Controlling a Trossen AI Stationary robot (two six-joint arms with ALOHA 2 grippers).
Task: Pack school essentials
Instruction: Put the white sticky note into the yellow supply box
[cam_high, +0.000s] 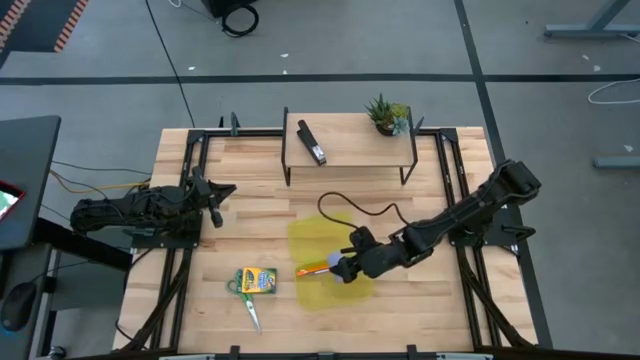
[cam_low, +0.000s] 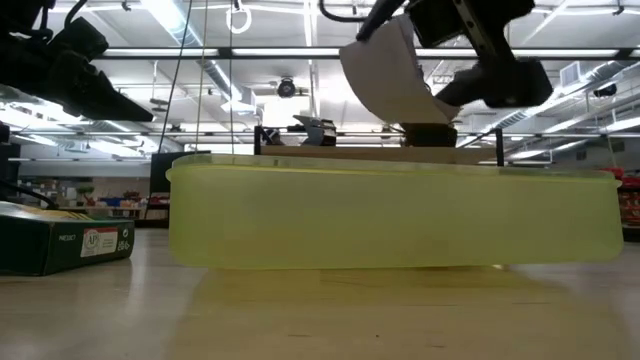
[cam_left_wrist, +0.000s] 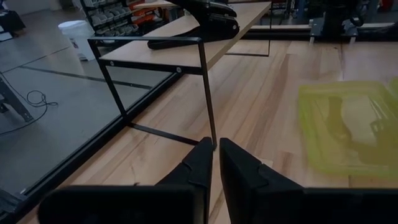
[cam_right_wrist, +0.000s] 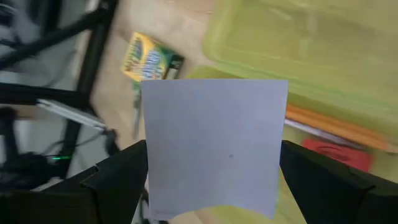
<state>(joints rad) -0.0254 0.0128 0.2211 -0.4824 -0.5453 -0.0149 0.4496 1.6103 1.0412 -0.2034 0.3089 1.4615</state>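
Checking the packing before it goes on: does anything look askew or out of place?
Mostly tidy. The right gripper holds the pale notepad over the yellow-green tray; its free edge curls in the low view. Orange pencils lie inside the tray. The crayon box and scissors lie outside, unpacked.

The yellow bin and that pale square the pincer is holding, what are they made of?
The bin looks like translucent plastic: it is glossy, and light shows through its yellow-green walls. The square, gripped in the right pincer above the bin, seems to be a paper notepad: matte, pale lavender, thin and slightly curved.
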